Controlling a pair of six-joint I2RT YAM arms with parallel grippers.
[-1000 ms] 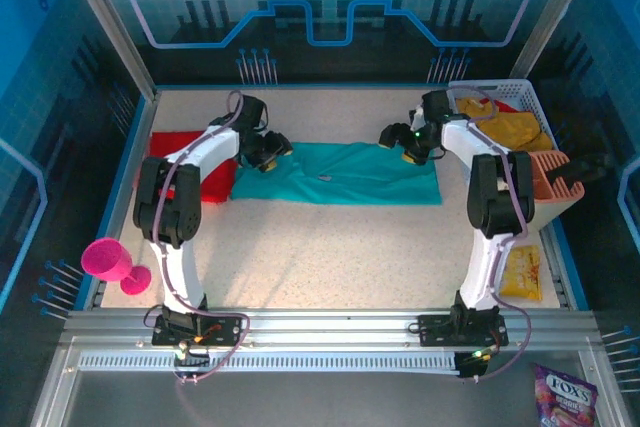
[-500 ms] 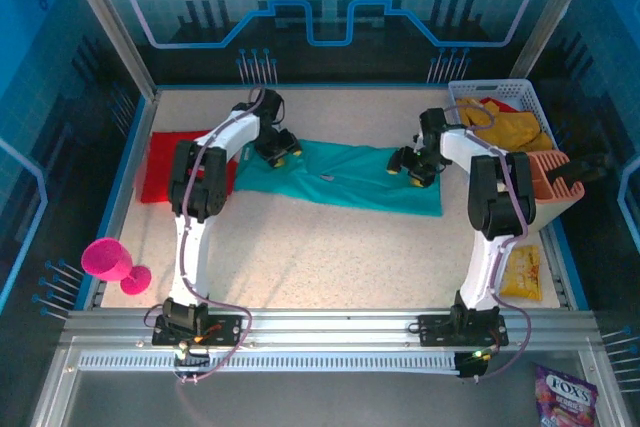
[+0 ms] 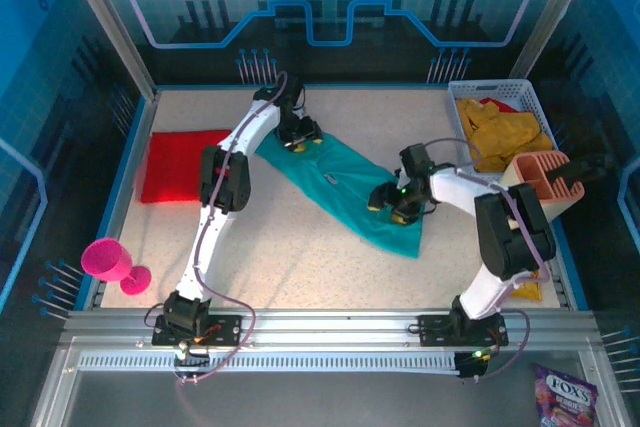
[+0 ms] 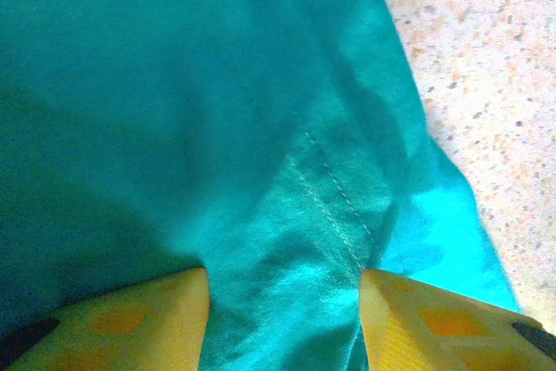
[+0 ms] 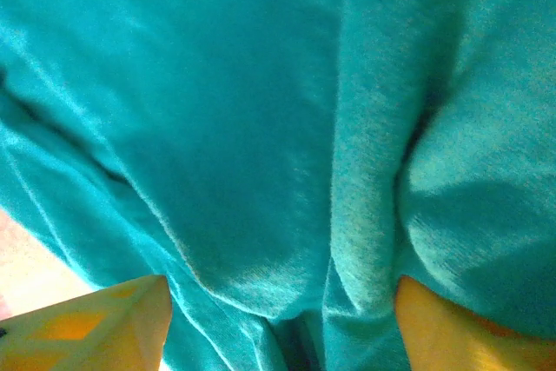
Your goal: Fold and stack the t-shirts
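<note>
A folded teal t-shirt point(image 3: 345, 182) lies slantwise across the table, from far centre-left down to near centre-right. My left gripper point(image 3: 300, 140) is half open on its far end; in the left wrist view its yellow fingers point(image 4: 156, 314) have a stitched seam of teal cloth point(image 4: 217, 84) between them. My right gripper point(image 3: 392, 205) is open on the near end, with bunched teal folds point(image 5: 217, 84) between its fingers point(image 5: 104, 319). A folded red t-shirt point(image 3: 185, 162) rests flat at the left. Mustard-yellow t-shirts point(image 3: 505, 127) are heaped in the basket at the back right.
The white basket point(image 3: 525, 92) stands at the back right corner with an orange rack point(image 3: 552, 179) just in front of it. A pink cup point(image 3: 110, 259) lies on the left rim. A yellow packet point(image 3: 527, 282) sits by the right arm's base.
Both grippers swung the teal shirt from lying level to slanting: the left one went farther back and right, the right one came nearer and left. The red shirt is uncovered.
</note>
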